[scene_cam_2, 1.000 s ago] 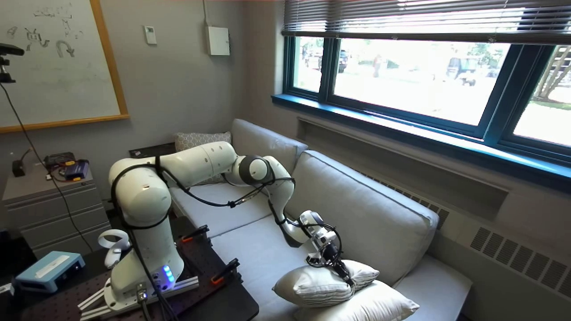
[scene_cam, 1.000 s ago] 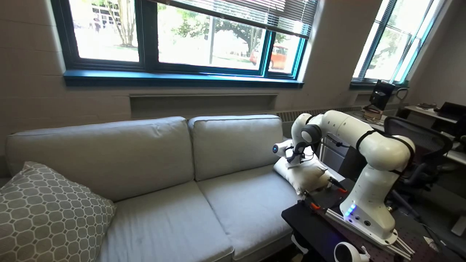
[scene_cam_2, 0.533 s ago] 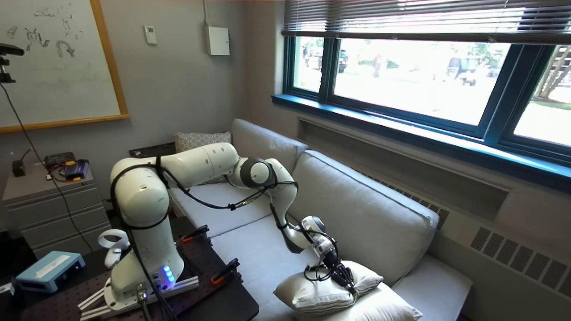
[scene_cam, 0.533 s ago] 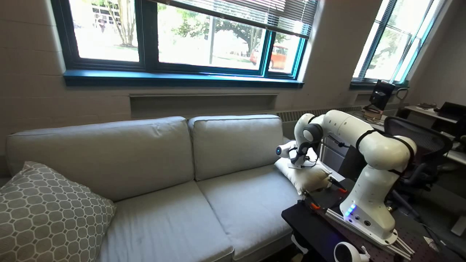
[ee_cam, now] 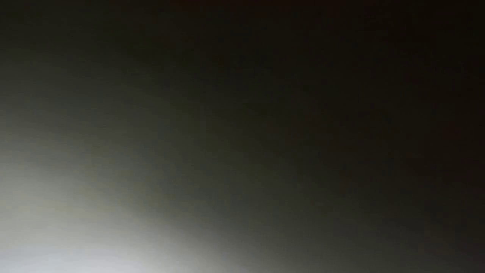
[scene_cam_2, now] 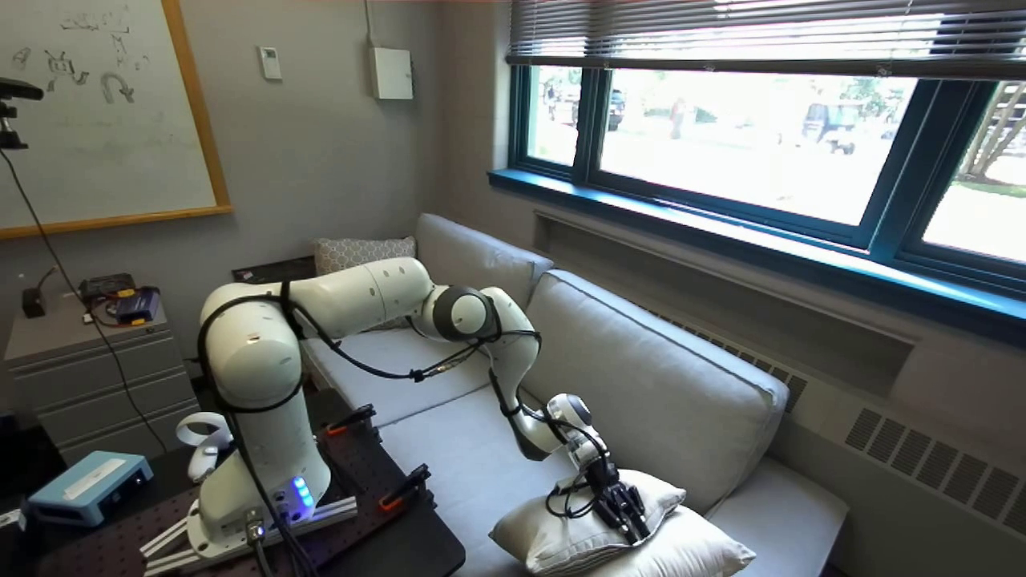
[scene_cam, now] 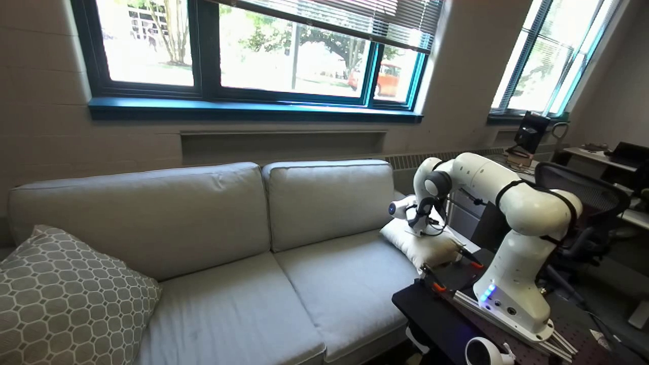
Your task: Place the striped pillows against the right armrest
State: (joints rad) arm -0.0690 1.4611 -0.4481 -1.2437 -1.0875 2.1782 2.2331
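The black tool (scene_cam_2: 636,529) sits low over the edge of the upper striped pillow (scene_cam_2: 545,535); from where I stand I can't tell whether it is spread or pinching fabric. That pillow overlaps the lower striped pillow (scene_cam_2: 685,550), which lies near the right armrest (scene_cam_2: 789,511). Away at the opposite end of the sofa (scene_cam: 228,309), a grey lattice pillow (scene_cam: 76,299) leans.
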